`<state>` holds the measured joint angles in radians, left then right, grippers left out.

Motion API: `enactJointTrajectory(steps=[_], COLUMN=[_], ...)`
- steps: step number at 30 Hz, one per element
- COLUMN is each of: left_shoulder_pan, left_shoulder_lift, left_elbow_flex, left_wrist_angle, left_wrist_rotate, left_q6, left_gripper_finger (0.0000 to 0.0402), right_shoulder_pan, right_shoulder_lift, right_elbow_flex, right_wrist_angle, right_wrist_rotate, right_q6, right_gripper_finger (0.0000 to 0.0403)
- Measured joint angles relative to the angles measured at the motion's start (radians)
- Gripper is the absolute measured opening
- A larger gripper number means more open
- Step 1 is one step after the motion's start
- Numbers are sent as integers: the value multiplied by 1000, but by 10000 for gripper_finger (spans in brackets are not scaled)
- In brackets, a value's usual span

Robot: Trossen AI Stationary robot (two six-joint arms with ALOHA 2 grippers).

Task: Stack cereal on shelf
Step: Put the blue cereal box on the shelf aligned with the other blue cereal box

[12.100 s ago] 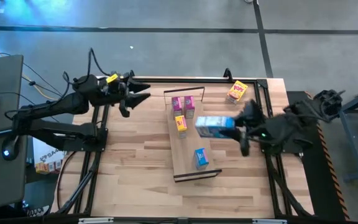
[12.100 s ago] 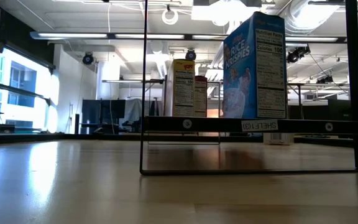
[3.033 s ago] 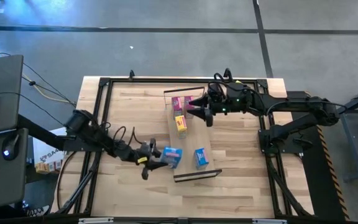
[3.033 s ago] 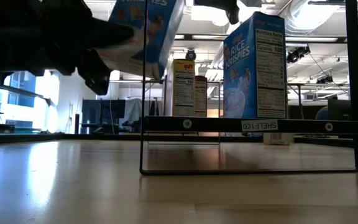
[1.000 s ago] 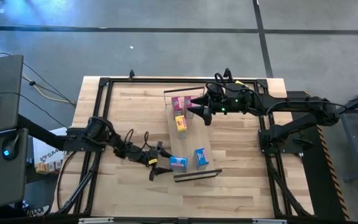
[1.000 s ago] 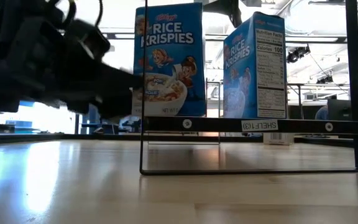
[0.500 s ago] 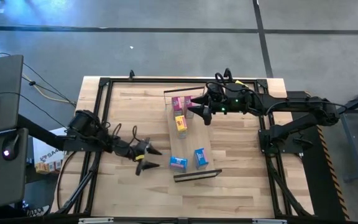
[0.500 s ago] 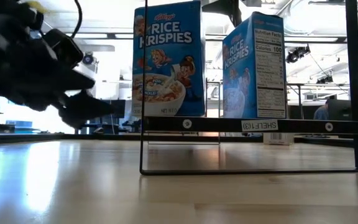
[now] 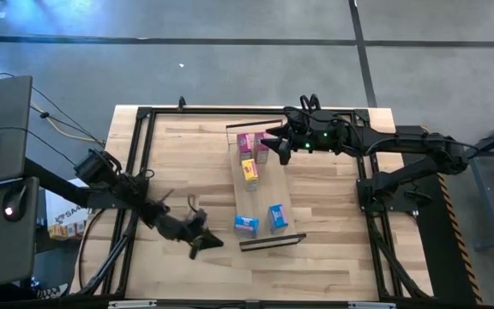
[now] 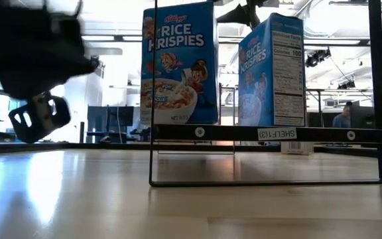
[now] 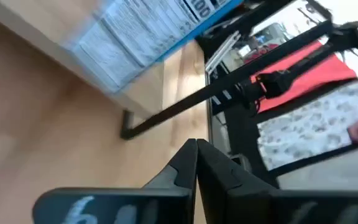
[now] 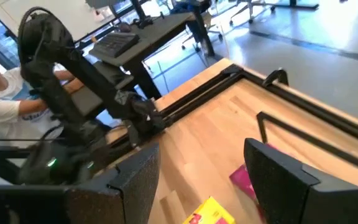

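Boxes: five cereal boxes stand on the shelf (image 9: 262, 193): two pink (image 9: 244, 142), one yellow (image 9: 249, 169), two blue (image 9: 246, 225) at the near end.
Sixth box: not visible now.
Left gripper (image 9: 206, 242): fingers clenched together, empty, over the table beside the shelf's near end.
Right gripper (image 9: 275, 142): fingers spread, holding nothing, beside the pink boxes.
Handling: likely light, thin cardboard that dents and tips easily.
Hold: across the narrow sides, mid-height, gently.

Five cereal boxes (image 9: 249, 172) on shelf (image 9: 283, 199)
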<state>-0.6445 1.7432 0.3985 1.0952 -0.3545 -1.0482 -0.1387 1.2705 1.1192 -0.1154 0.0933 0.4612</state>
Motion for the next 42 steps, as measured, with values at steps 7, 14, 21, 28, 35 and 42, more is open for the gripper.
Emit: enactJointTrajectory(steps=[7,14,21,28,35,42], left_shoulder_pan=[44,109,133,151,189,231], left_shoulder_lift=[-7,0,-2,-2,-2,-2], left_elbow_flex=[181,208,206,206,206,205], left_wrist_angle=[-326,-380,-395,-440,-475,-486], left_wrist_rotate=[-14,-51,-36,-27,6,38], left_q6=[-159,-194,-205,-205,-171,-136], left_gripper_finger=[0,0,0,0,0,0], right_shoulder_pan=[-8,-7,-6,-6,-1,23], right_shoulder_lift=[0,0,0,0,0,0], right_elbow_flex=[0,0,0,0,0,0], right_wrist_angle=[3,-38,-63,-68,-77,-80], right_wrist_rotate=[-45,-68,-97,-105,-148,-146], right_q6=[-61,-66,-58,-51,-32,-24], right_gripper_finger=[229,229,229,229,229,229])
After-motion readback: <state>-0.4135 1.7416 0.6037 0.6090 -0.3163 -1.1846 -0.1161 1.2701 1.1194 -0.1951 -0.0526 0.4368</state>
